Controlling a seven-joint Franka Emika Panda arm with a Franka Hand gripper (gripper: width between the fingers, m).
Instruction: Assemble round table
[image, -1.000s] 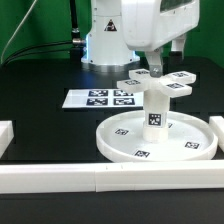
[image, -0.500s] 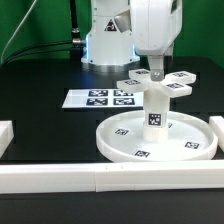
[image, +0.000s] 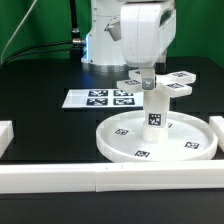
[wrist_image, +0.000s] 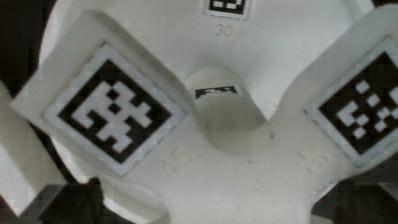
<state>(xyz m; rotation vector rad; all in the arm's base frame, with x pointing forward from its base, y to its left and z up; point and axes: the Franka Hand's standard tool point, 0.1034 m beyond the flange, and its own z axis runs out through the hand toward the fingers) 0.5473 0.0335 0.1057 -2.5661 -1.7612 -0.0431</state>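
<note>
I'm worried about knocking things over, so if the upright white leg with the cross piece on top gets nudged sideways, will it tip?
Probably not easily: the leg stands in the middle of the wide rimmed disc, a broad base. The cross piece overhanging above makes it look somewhat top-heavy. Both look like stiff plastic, unlikely to flex.

Below me, the large white rimmed round plastic disc (image: 156, 139) looks smooth with a faint sheen, as does the thick white cylindrical plastic leg (image: 155, 108). The white cross-shaped plastic piece (wrist_image: 222, 110) seems matt and slightly grainy up close. The black tabletop (image: 40, 85) is matt.
</note>
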